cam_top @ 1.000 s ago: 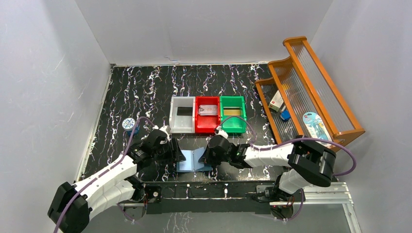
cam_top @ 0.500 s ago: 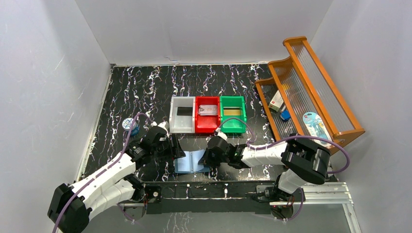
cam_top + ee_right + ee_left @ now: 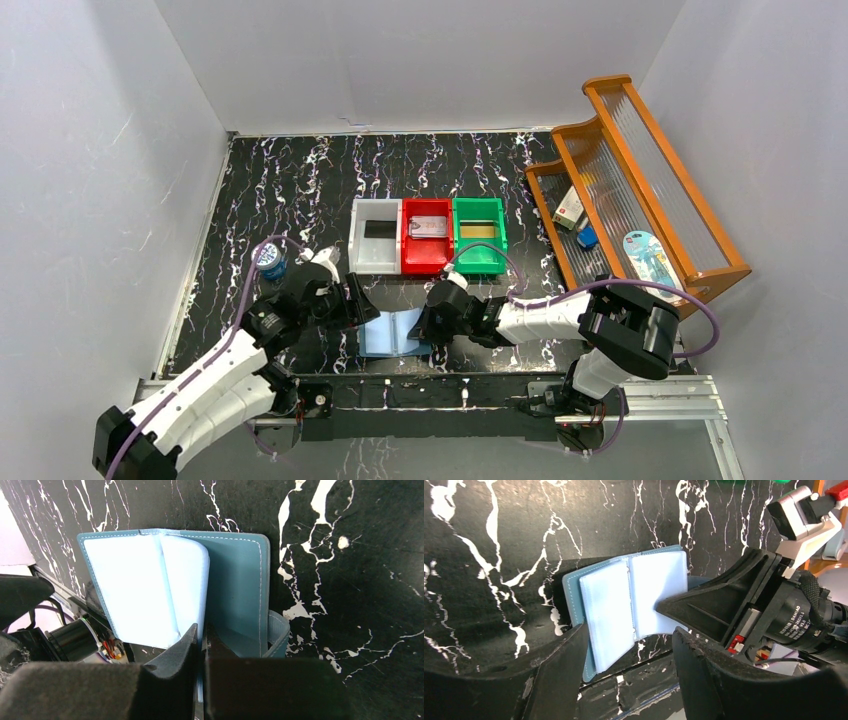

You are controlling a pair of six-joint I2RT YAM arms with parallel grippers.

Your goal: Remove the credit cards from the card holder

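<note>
The card holder (image 3: 395,332) lies open on the black marble table near the front edge, its pale blue inner leaves (image 3: 624,600) facing up. My right gripper (image 3: 202,632) is shut on the edge of an inner leaf of the card holder (image 3: 135,585). My left gripper (image 3: 629,665) stands open just over the holder's left half, and its fingers (image 3: 564,665) touch nothing. In the top view the left gripper (image 3: 362,302) is at the holder's left. A black credit card (image 3: 379,229) lies in the white bin and a pale grey one (image 3: 428,227) in the red bin.
White (image 3: 374,262), red (image 3: 424,264) and green (image 3: 480,264) bins stand in a row behind the holder; the green one holds a tan card. A round blue tin (image 3: 268,258) sits at the left. A wooden rack (image 3: 640,190) with small items fills the right side.
My left gripper has opened wider and risen a little over the left half of the card holder. The right gripper keeps its hold on the leaf.
</note>
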